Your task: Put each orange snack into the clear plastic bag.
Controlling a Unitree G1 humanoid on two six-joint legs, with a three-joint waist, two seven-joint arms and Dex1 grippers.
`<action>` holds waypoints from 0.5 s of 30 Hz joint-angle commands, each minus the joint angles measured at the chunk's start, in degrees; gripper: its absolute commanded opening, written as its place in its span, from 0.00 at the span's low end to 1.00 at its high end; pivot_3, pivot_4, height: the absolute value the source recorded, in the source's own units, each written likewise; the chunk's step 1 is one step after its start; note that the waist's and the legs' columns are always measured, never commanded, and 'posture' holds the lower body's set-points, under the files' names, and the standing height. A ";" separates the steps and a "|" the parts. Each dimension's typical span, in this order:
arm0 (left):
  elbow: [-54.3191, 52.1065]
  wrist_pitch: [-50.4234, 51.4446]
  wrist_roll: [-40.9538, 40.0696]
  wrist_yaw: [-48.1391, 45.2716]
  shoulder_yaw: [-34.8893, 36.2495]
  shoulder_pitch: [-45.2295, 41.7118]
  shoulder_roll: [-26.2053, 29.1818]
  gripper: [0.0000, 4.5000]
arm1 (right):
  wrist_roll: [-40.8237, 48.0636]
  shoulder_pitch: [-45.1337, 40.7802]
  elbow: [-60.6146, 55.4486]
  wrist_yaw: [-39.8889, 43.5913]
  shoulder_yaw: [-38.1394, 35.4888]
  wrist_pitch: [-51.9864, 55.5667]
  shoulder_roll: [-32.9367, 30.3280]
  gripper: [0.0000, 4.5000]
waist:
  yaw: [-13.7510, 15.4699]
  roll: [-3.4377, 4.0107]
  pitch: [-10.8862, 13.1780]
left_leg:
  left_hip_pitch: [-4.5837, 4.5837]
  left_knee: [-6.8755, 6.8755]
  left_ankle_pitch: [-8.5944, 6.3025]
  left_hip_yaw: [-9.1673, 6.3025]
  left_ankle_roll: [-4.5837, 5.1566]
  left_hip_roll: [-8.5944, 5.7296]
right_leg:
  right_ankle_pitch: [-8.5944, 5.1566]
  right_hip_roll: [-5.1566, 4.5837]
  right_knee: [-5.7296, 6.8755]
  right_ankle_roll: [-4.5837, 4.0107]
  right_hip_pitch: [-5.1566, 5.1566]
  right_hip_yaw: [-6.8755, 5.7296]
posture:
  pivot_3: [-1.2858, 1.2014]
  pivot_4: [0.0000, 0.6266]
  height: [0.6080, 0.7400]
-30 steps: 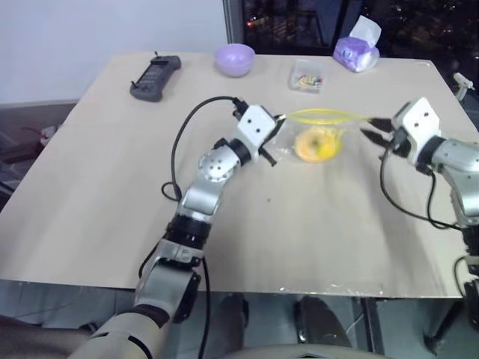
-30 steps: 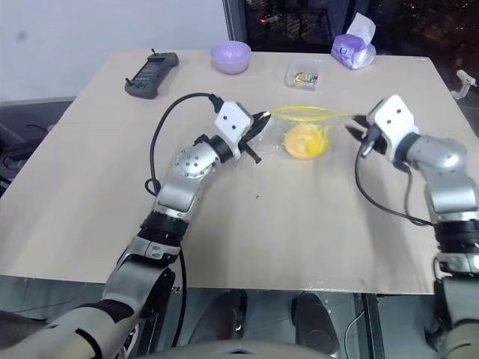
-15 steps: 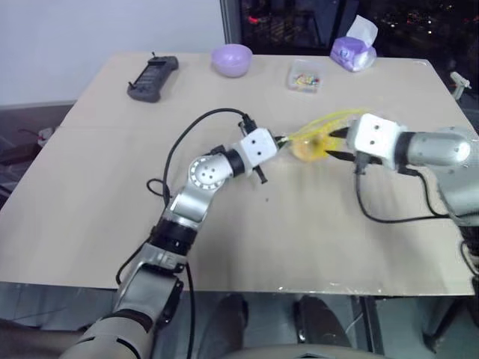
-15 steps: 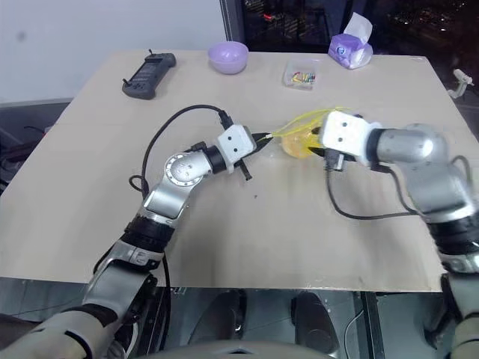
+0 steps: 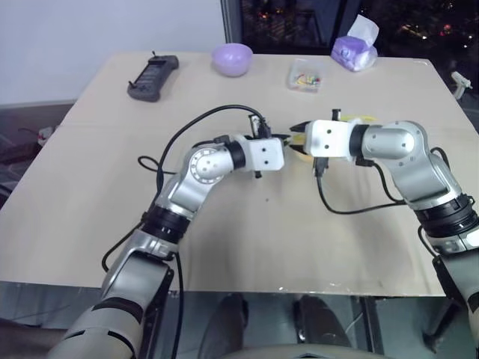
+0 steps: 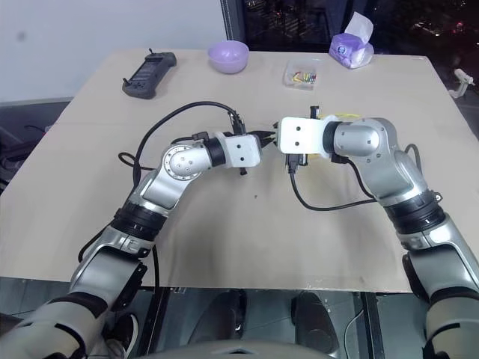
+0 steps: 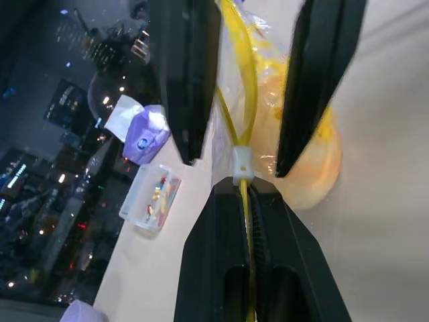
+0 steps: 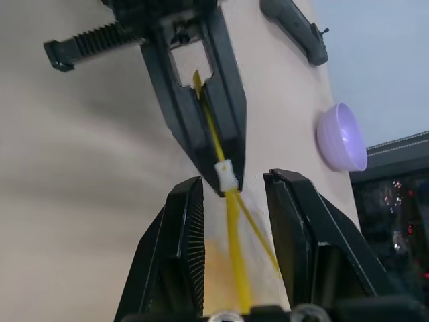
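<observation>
My left gripper [image 5: 285, 141] is shut on the end of the yellow strip [image 7: 247, 201] of the clear plastic bag [image 7: 266, 111], just below the white slider [image 7: 242, 164]. Through the crinkled plastic shows an orange snack [image 7: 314, 168], lying inside the bag on the table. My right gripper [image 8: 233, 182] faces the left one tip to tip. It is open, with its fingers [image 8: 182, 241] on either side of the strip next to the slider [image 8: 225, 175], not pressing on it. In the eye views my right hand hides most of the bag, and a bit of strip [image 5: 364, 117] shows behind it.
Along the table's far edge [image 5: 194, 54] lie a black remote [image 5: 153, 76], a purple bowl [image 5: 233, 58], a small clear box of colourful bits [image 5: 307, 76] and a purple tissue pack [image 5: 355, 51]. Black cables loop from both wrists over the tabletop.
My right gripper has swung left across the bag and now straddles the strip right at the left gripper. Both wrists have rolled. The left hand has stayed in place, still gripping the strip.
</observation>
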 commanded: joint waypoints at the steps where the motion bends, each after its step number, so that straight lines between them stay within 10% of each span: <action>1: -1.58 -0.81 0.18 0.34 0.37 -0.68 -0.09 0.00 | 0.42 -1.39 -1.69 0.15 -1.37 -0.82 0.41 0.35 | 0.03 0.00 0.00 | 0.00 0.00 0.00 0.00 0.00 0.00 | 0.00 0.00 0.00 0.00 0.00 0.00 | 0.52 0.24 1.00; 8: -1.68 -0.76 0.18 0.41 0.21 -0.57 -0.55 0.00 | -0.07 -1.14 -1.19 0.08 -0.98 -1.13 1.26 0.35 | 0.05 0.00 0.00 | 0.00 0.00 0.00 0.00 0.00 0.00 | 0.00 0.00 0.01 0.00 0.00 0.00 | 0.52 0.24 1.00; 15: -2.09 -0.66 0.21 0.67 -0.17 0.04 -1.04 0.00 | -0.88 -0.19 -1.27 0.46 -0.67 -1.04 1.39 0.01 | 0.04 0.00 0.00 | 0.00 0.00 0.00 0.00 0.00 0.00 | 0.00 0.00 0.02 0.00 0.00 0.00 | 0.52 0.24 1.00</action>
